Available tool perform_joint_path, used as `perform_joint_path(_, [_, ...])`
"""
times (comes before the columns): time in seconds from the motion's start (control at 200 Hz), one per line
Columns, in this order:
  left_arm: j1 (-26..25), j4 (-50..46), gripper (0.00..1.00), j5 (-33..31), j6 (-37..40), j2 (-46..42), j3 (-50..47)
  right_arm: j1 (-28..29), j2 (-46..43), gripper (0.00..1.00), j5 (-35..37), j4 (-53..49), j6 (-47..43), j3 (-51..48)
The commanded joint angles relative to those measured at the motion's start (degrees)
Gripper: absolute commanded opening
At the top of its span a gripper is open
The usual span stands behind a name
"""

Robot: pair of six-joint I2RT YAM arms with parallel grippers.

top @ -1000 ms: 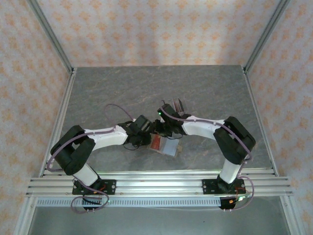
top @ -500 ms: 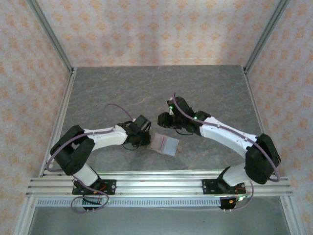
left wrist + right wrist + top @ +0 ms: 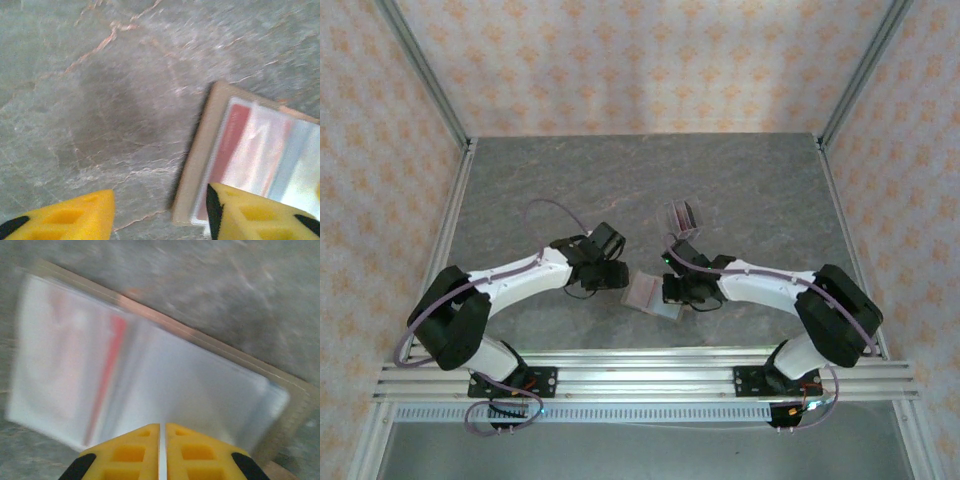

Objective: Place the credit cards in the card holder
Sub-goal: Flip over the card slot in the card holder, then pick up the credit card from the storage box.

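While the card holder [image 3: 642, 290] is lying open on the grey table [image 3: 520, 180] between the two arms, the left gripper [image 3: 160, 192] is hovering at its left edge, jaws standing apart and gripping nothing. A reddish credit card [image 3: 234, 145] is showing under the holder's clear sleeve. The right gripper [image 3: 160, 432] is hanging over the sleeves, jaws slightly apart and empty. Beyond it, a clear rack [image 3: 685, 215] is standing apart.
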Motion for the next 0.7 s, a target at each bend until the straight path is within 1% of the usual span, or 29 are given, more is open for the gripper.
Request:
perform_joint_path(0.0, [0.0,-4.8,0.58,-0.9,3.6,0.3,3.8,0.1,-4.4,0.11,3.9,-4.3,3.0,-2.4])
perform_joint_path(0.14, [-0.4,-4.9,0.60,-0.3,5.7,3.1,5.9,0.0,-5.8,0.12,6.2,-9.4,3.7,-2.5])
perform_joint_path(0.27, [-1.4,-4.1,0.60,0.3,7.6,5.6,7.1,-0.9,-2.7,0.12,7.3,-11.1,3.0,-0.4])
perform_joint_path(0.465, [-1.6,-4.6,0.61,0.7,8.5,7.6,8.6,-2.4,4.2,0.12,10.1,-11.6,-4.0,6.8])
perform_joint_path(0.585, [-1.6,-4.4,0.61,0.7,7.3,7.4,8.1,-2.7,5.1,0.12,9.5,-9.9,-8.7,10.3])
perform_joint_path(0.696, [-1.6,-4.7,0.61,0.5,7.1,7.4,8.3,-2.8,4.0,0.12,8.7,-14.9,-9.7,15.0])
